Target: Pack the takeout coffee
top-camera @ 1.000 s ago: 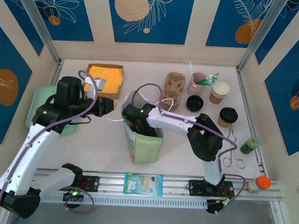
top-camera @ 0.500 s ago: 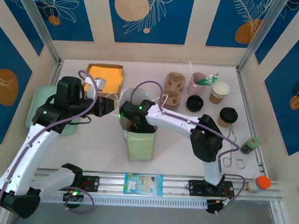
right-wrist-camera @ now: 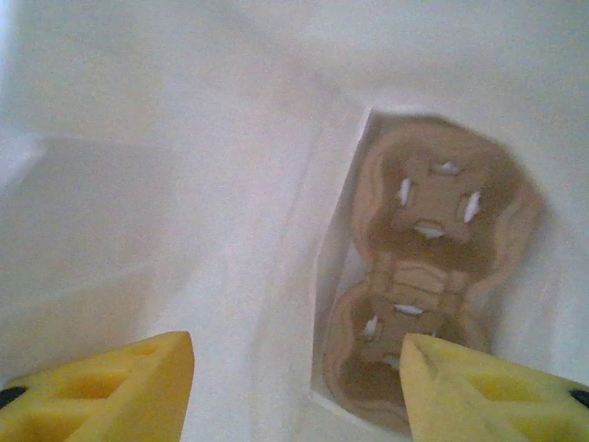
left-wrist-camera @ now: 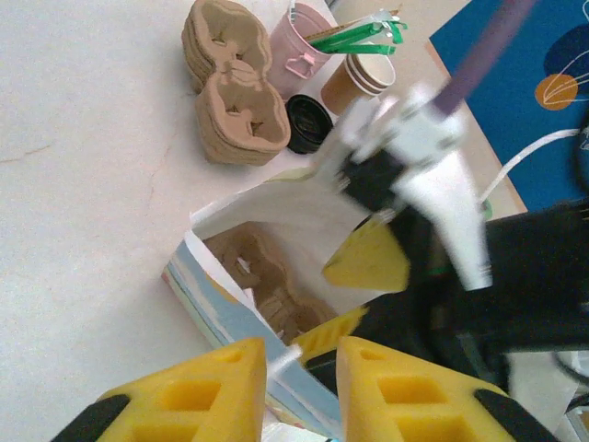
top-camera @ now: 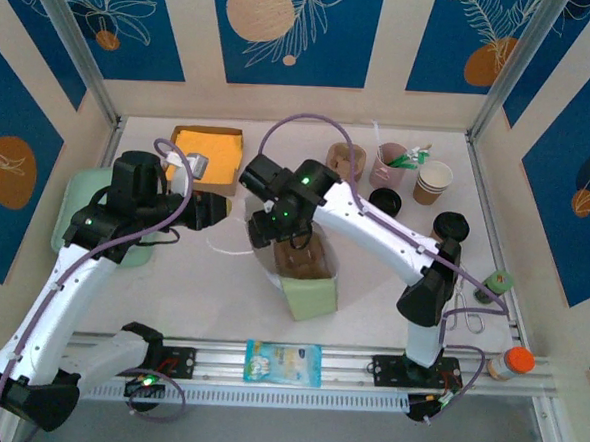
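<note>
Left claw (left-wrist-camera: 302, 368) hangs slightly open and empty beside the paper bag (top-camera: 310, 297), right claw (right-wrist-camera: 294, 373) spread empty over its mouth, while the takeout coffee (top-camera: 452, 227) stands far right on the bench (top-camera: 201, 275), probably light, crushable, best held gently mid-wall.

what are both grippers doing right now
Left gripper: slightly open, empty, beside the paper bag.
Right gripper: open, empty, inside the bag above the cup carrier.

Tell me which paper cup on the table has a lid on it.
The short brown cup toward the table's right side: a black lid covers it, while the cream-rimmed cups farther back stand open.
</note>
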`<state>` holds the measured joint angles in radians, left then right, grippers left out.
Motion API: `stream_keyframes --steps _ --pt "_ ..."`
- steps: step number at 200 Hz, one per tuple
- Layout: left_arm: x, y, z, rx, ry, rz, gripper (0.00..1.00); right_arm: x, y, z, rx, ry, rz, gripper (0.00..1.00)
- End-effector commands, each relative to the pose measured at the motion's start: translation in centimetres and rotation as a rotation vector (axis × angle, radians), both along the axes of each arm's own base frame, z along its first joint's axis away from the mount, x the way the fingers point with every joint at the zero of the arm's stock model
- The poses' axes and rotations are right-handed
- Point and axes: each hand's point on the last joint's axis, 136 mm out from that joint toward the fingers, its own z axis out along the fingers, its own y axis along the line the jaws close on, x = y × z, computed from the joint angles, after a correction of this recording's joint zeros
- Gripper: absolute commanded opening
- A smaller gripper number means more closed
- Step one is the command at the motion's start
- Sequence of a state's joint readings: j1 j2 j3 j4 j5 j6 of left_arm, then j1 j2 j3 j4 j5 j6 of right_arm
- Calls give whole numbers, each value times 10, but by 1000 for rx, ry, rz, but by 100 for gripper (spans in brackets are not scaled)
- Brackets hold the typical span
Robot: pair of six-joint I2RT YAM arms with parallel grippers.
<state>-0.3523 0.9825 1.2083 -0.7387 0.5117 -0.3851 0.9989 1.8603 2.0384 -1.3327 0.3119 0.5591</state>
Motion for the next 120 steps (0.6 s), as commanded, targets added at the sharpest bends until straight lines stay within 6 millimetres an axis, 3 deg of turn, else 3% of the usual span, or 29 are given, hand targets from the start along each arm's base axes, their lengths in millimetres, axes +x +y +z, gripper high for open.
stream_keyframes --steps 1,39,80,120 --pt "0 -2 10 -2 -36 -7 30 -1 -16 30 -6 -48 26 62" --pt "-1 -7 14 -30 -45 -36 54 0 -16 58 53 -103 49 62" --pt "9 -5 25 9 -103 -27 64 -7 -23 99 152 -176 61 62" --pt "36 -10 43 60 -186 -32 70 -13 -55 135 174 -262 24 62"
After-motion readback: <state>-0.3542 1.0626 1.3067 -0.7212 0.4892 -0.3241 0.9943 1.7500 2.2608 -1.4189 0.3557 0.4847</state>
